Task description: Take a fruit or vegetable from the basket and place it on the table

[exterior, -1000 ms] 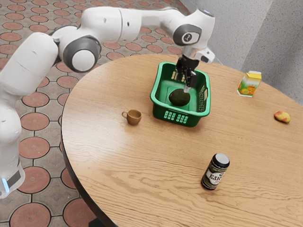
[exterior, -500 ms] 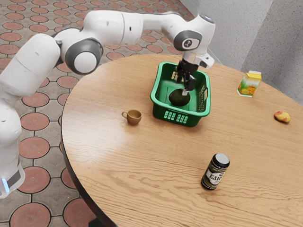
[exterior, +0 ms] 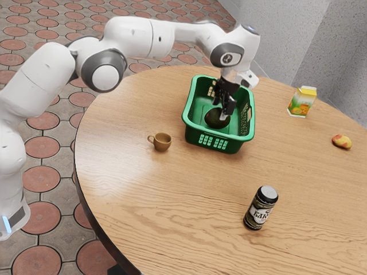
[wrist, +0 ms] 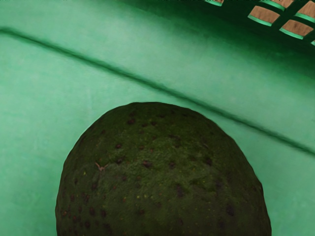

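Black gripper down in the green basket, fingers spread wide around a dark avocado, not clamped on it.
Exterior view first: avocado inside the basket, on the far part of the round wooden table; brown mug just to the exterior view's left and a bit nearer, dark can upright, way nearer and to the right, juice carton far right, little yellow-red fruit over by the right edge. Wrist view next: bumpy avocado skin right under the hand, pale green basket floor around it, slotted basket wall beyond.
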{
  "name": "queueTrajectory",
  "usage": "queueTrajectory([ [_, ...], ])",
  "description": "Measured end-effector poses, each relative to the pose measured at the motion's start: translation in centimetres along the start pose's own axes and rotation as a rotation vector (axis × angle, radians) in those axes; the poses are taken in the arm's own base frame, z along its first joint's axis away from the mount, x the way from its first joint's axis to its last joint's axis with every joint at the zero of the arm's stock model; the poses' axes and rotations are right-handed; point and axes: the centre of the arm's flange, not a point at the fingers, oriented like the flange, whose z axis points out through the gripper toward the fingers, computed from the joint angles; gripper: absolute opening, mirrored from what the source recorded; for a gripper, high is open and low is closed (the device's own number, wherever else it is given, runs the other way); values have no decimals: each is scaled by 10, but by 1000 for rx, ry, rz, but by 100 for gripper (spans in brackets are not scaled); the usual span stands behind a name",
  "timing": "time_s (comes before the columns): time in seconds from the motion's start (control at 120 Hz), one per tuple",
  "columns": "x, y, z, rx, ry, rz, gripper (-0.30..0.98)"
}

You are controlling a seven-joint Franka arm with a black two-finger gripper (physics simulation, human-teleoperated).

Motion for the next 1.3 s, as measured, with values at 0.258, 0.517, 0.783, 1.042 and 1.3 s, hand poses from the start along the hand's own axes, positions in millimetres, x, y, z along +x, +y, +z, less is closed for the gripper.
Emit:
queueTrajectory([
  [0.258, 3, 1, 13, -10, -6, 7, 69],
  [0.517, 6, 2, 24, -20, -7, 10, 69],
  [0.783, 7, 3, 29, -30, -6, 10, 69],
  [1.042, 8, 2, 27, -26, 4, 5, 45],
  [1.3, -5, 9, -56, 47, 110, 9, 28],
])
